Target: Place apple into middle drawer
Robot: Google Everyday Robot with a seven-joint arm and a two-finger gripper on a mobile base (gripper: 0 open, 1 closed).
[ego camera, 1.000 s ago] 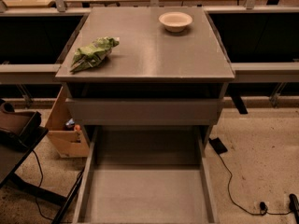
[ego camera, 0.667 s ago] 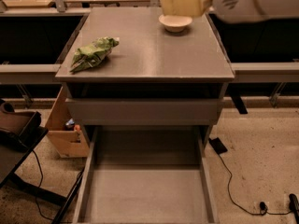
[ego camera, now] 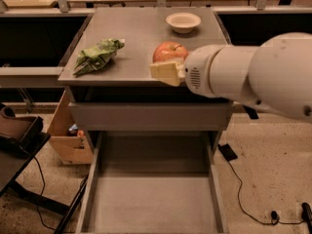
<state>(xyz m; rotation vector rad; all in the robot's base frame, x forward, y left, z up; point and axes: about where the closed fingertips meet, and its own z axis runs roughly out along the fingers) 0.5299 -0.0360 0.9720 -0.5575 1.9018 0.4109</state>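
Holding apple (ego camera: 169,50) | gripper (ego camera: 165,65) clamped on it above cabinet top (ego camera: 136,30) | advance, then lower into middle drawer (ego camera: 151,201) (clear its side walls) before releasing.

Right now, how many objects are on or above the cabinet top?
3: bag at left, bowl at back, apple near the front edge, held in the jaws of the gripper. The arm may hide more.

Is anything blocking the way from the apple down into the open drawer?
Nothing visible does. The claw holds the apple above the cabinet top's front edge; the middle drawer lies open below with a bare floor. The green bag and bowl sit aside on the top.
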